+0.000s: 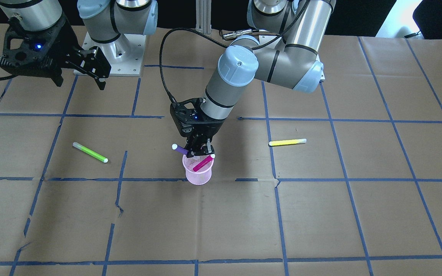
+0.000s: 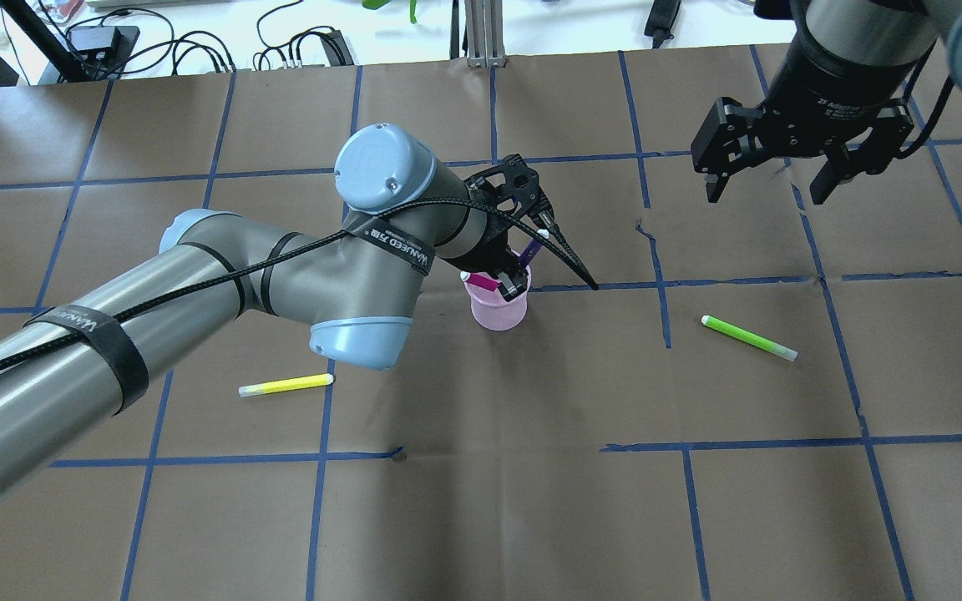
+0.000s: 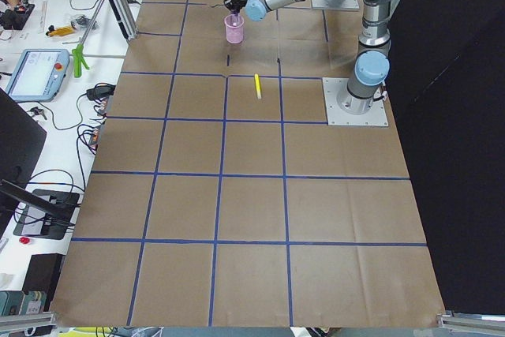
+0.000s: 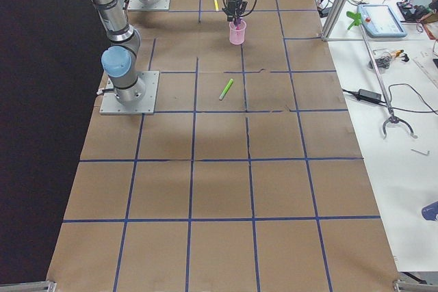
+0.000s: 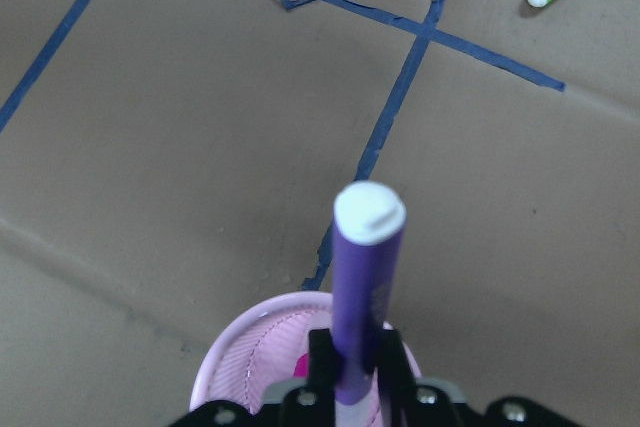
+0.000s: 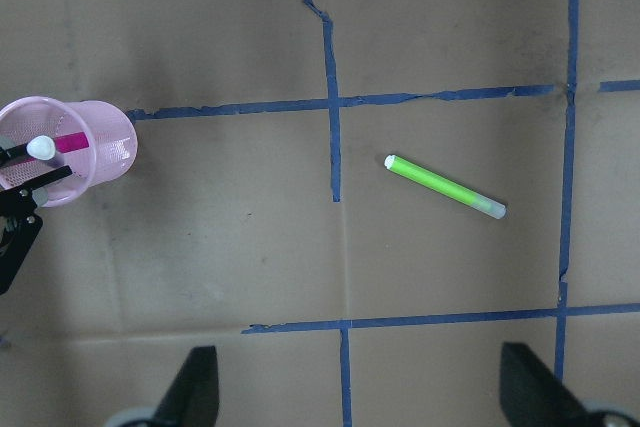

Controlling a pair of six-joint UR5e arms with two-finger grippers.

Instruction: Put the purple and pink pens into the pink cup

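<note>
Left gripper pinches tilted purple pen, cup just below; releasing so slanted may topple cup. Right gripper spread.

You'll find the far arm's left tool pointing down directly over the pink cup, which stands upright on the desk. A green pen lies flat, well nearer the camera. A yellow pen lies just beyond the cup.
</note>
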